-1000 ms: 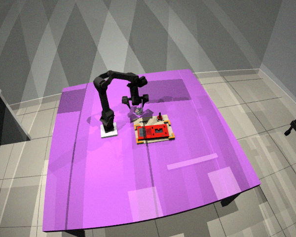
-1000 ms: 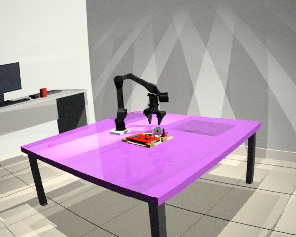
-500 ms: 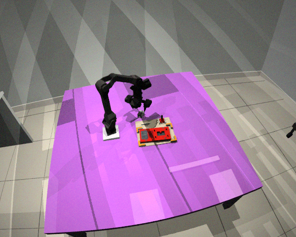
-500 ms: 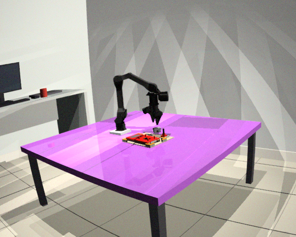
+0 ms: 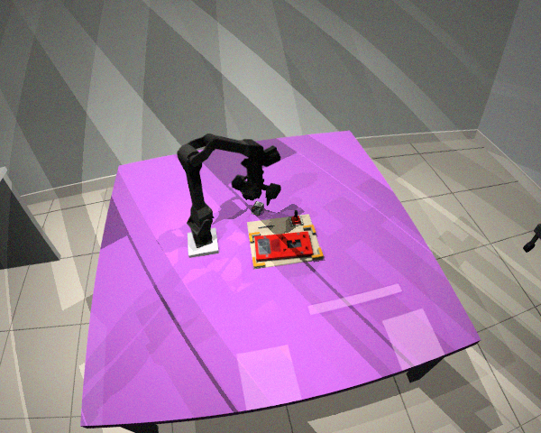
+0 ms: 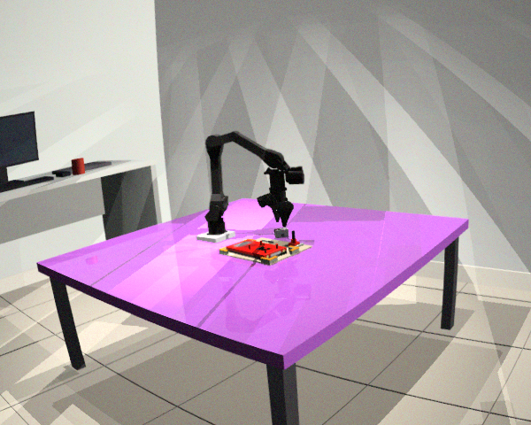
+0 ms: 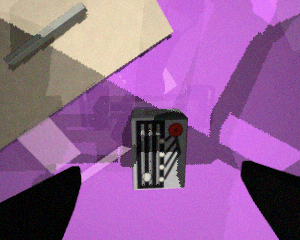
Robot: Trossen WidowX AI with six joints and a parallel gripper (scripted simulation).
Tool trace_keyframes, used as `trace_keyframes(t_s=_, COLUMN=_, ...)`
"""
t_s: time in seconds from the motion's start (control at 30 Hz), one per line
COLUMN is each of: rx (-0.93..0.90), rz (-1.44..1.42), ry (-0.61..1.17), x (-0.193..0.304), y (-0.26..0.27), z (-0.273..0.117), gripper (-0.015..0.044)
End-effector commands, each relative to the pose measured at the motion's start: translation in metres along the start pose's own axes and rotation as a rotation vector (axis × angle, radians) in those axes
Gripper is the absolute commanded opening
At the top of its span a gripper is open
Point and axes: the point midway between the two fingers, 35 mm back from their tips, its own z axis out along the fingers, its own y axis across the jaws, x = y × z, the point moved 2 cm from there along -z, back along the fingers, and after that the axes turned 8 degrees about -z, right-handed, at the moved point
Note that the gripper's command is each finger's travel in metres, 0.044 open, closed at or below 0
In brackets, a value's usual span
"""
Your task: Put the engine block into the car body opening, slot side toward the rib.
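The engine block [image 5: 257,207] [image 6: 281,233] [image 7: 159,150] is a small grey block. It lies on the purple table behind the board, outside the car body. Its upper face shows dark stripes and a red round mark in the wrist view. My gripper [image 5: 260,200] [image 6: 280,223] [image 7: 163,171] is open and empty above the block, with the block between the two fingers in the wrist view but clear of both. The red car body [image 5: 283,254] [image 6: 242,248] lies flat on the board, with a dark opening [image 5: 293,244] in its right part. The rib cannot be made out.
The beige board [image 5: 253,227] [image 7: 127,45] has yellow corner pieces around the car body. A thin grey bar [image 7: 45,36] lies on the board near the block. A red piece with an upright black knob [image 5: 295,219] [image 6: 294,241] stands at the board's back right.
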Motion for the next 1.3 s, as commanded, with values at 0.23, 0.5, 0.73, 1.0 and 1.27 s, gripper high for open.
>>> trace_keyframes(t_s=0.23, rx=0.003, rz=-0.003, ry=-0.003, x=0.000, y=0.000, z=0.018, gripper=0.0440)
trace_keyframes(t_s=0.5, rx=0.003, rz=-0.003, ry=-0.003, x=0.000, y=0.000, z=0.029, gripper=0.0440)
trace_keyframes(t_s=0.73, rx=0.003, rz=-0.003, ry=-0.003, x=0.000, y=0.000, z=0.029, gripper=0.0282)
trace_keyframes(t_s=1.0, rx=0.003, rz=-0.003, ry=-0.003, x=0.000, y=0.000, z=0.029, gripper=0.0131)
trace_keyframes(t_s=1.27, rx=0.003, rz=-0.003, ry=-0.003, x=0.000, y=0.000, z=0.025, gripper=0.0000)
